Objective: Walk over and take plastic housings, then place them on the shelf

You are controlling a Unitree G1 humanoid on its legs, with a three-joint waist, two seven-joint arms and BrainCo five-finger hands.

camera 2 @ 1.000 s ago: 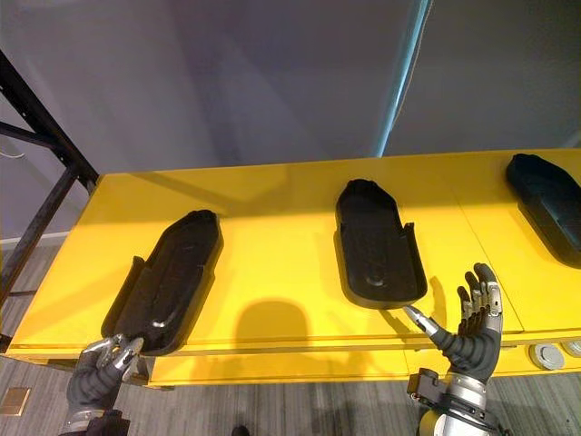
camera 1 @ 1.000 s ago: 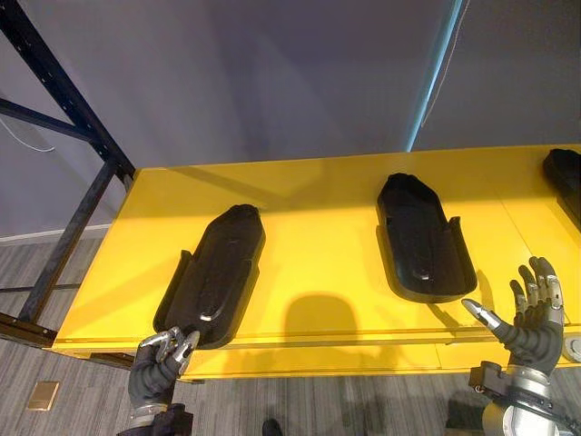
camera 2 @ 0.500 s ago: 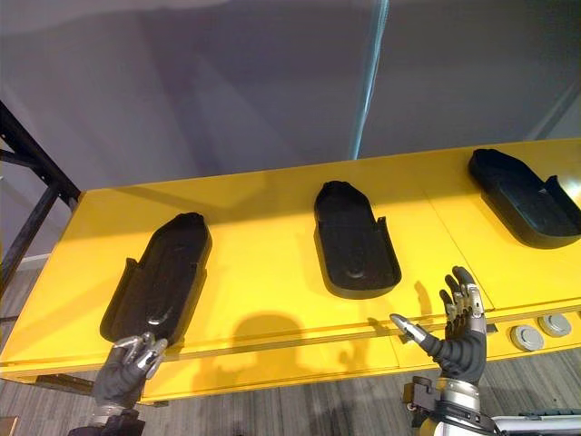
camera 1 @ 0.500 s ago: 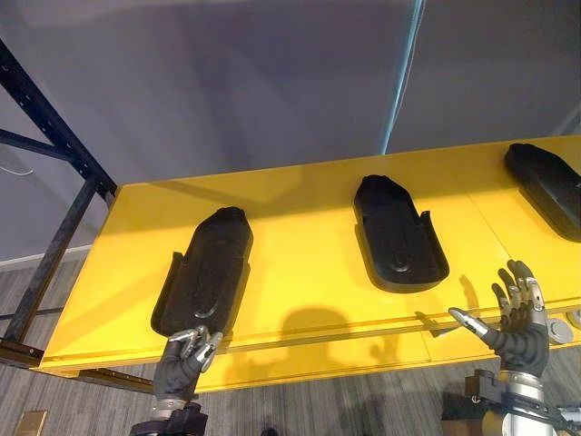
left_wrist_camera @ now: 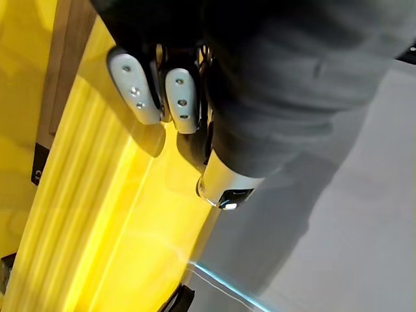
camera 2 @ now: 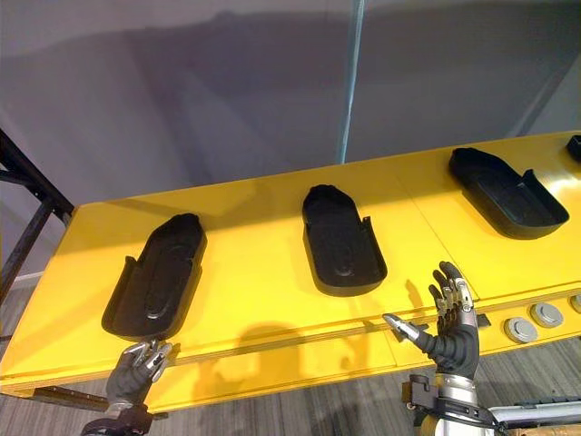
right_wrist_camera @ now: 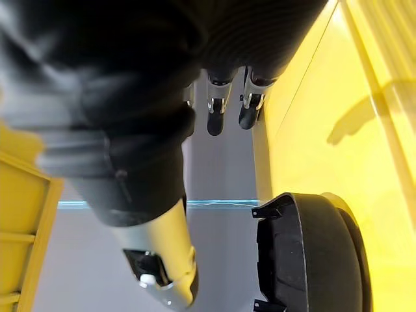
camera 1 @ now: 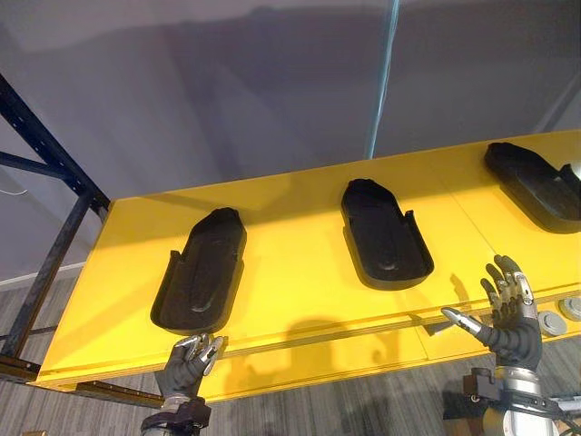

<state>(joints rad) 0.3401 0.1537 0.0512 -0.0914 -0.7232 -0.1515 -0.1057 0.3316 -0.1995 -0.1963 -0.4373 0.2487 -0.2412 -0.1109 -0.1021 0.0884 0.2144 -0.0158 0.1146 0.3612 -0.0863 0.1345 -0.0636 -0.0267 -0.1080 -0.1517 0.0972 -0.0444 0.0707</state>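
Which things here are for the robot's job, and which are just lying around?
For the job: left housing, middle housing, right housing, the yellow surface under them, the left hand, the right hand.
Just there: grey round discs at the surface's front edge, dark metal rack.

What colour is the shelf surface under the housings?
Bright yellow; the shelf surface shows best in the right eye view.

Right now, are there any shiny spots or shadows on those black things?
Left eye view: the middle housing has a small glint near its front end, and a thin shadow lies on the yellow shelf along its left side. Right wrist view: a housing stays dark, with pale light along its rim.
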